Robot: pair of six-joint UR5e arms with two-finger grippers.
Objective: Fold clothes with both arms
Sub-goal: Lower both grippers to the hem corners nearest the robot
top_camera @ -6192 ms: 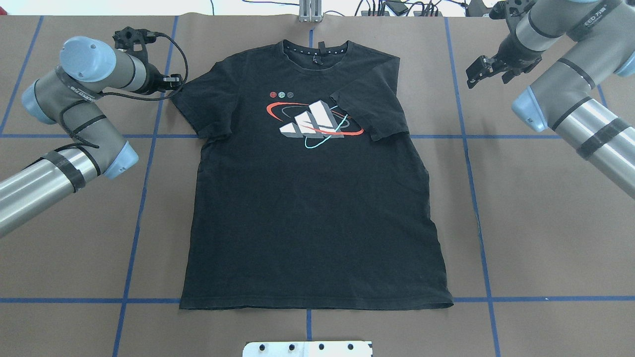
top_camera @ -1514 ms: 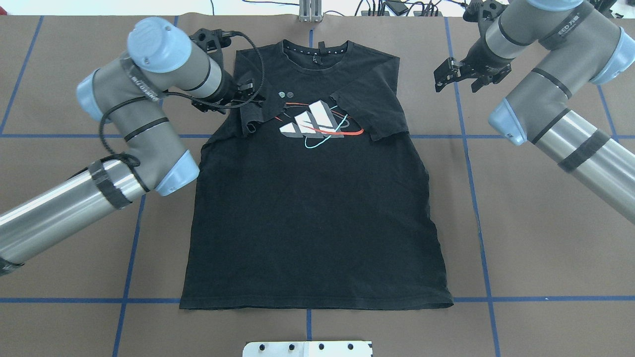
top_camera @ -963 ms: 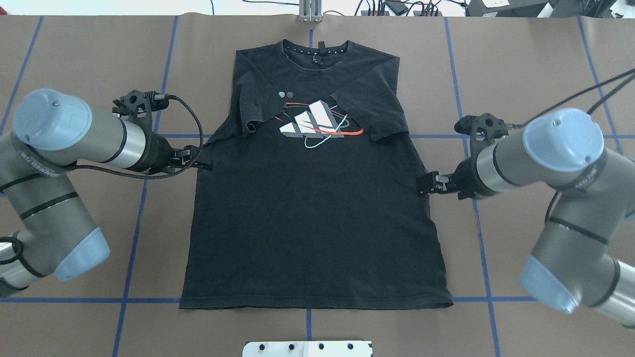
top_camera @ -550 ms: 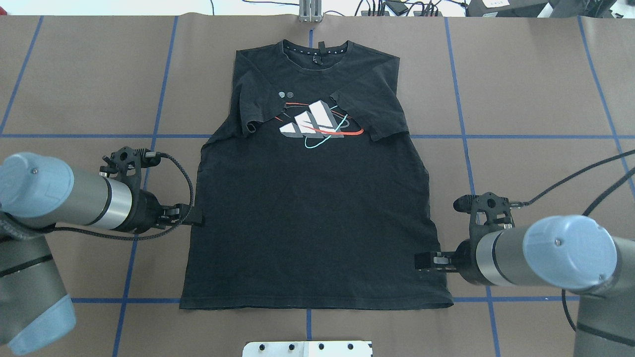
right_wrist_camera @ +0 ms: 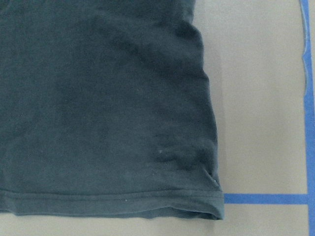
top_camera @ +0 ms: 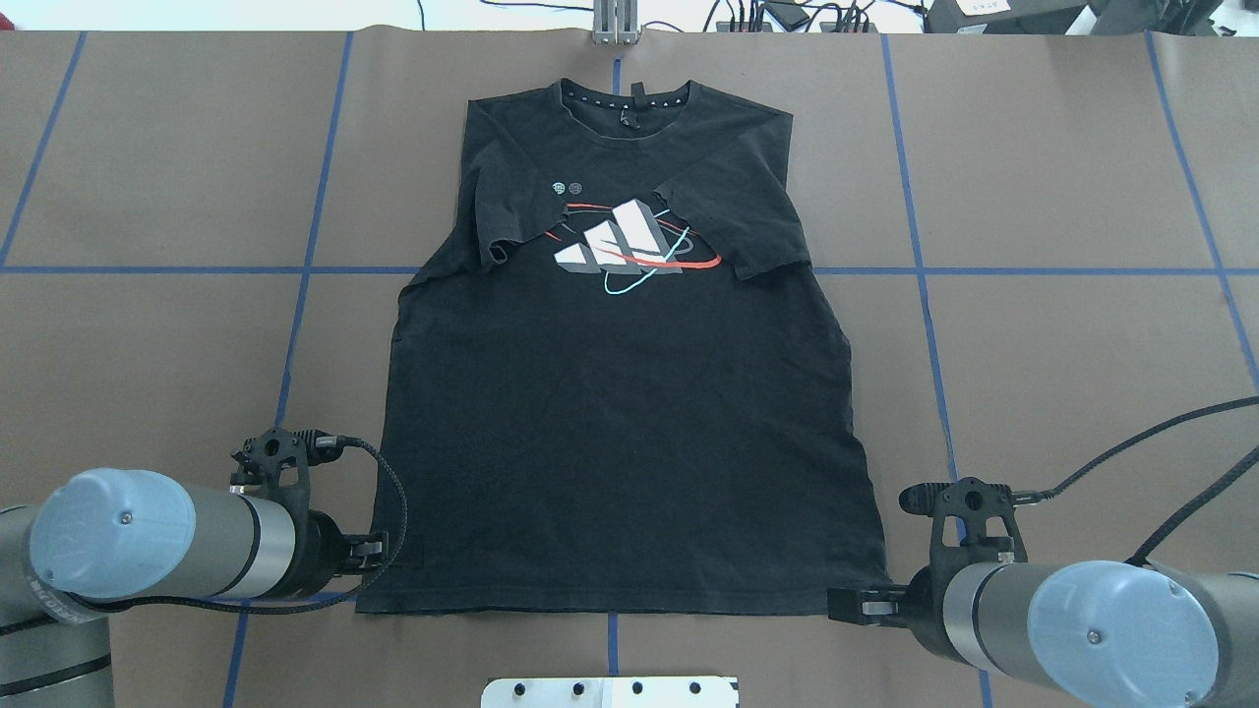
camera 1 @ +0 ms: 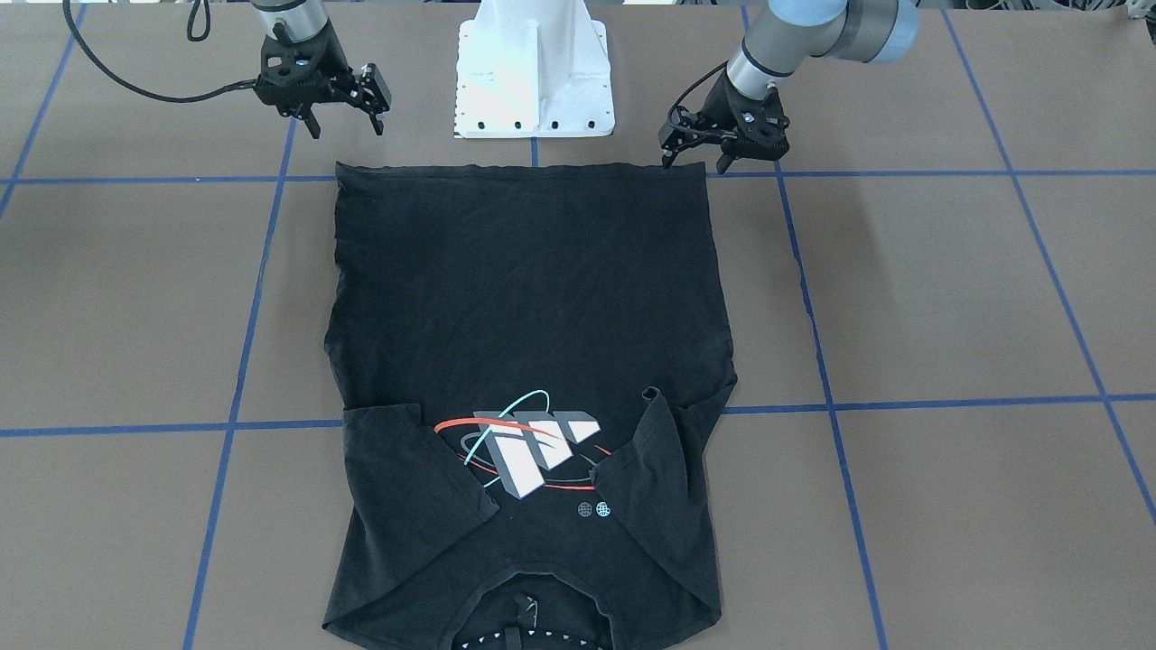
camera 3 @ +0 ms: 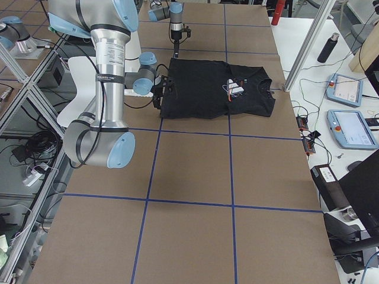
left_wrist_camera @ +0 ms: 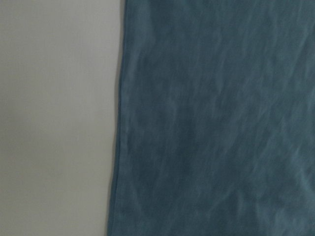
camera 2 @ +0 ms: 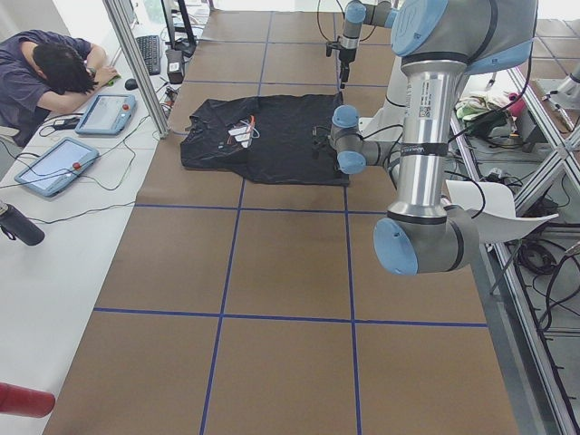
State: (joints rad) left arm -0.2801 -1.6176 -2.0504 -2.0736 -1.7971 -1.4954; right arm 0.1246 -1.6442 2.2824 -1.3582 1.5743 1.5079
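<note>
Centred on the brown paper-covered bench (top_camera: 1082, 393), black short-sleeved T-shirt (top_camera: 620, 442) spread flat, printed face up. Collar (top_camera: 629, 98) toward the top of the overhead frame, straight hem (top_camera: 620, 600) toward the bottom. White, red and cyan orbit-ring logo (top_camera: 629, 246) on the chest, partly covered by both short sleeves, each folded inward: one (top_camera: 497, 211) left of the logo, the other (top_camera: 748, 221) right of it.

At the lower left of the overhead frame, silver-grey tubular left arm (top_camera: 148, 546) with light blue joint caps, reaching to the hem's left corner. Upper right of the front-facing frame: small black left gripper (camera 1: 695, 165), fingers (camera 1: 722, 164) spread wide, either side of that hem corner; hovering above the cloth, not touching it. At the lower right of the overhead frame, matching right arm (top_camera: 1082, 619) by the other hem corner. Upper left of the front-facing frame: small black right gripper (camera 1: 346, 126), fingers (camera 1: 312, 122) likewise wide, showing just apart from the hem.

Left wrist view: cloth filling the right of the frame, side edge running top to bottom, bare bench on the left. Right wrist view: hem corner at lower right, blue tape beside it.

Blue tape grid lines (top_camera: 315, 197) across the bench. White pedestal base (camera 1: 535, 72) at top centre of the front-facing frame, near the hem. Upper left of the exterior left frame: person (camera 2: 45, 72) leaning over a white side table.
</note>
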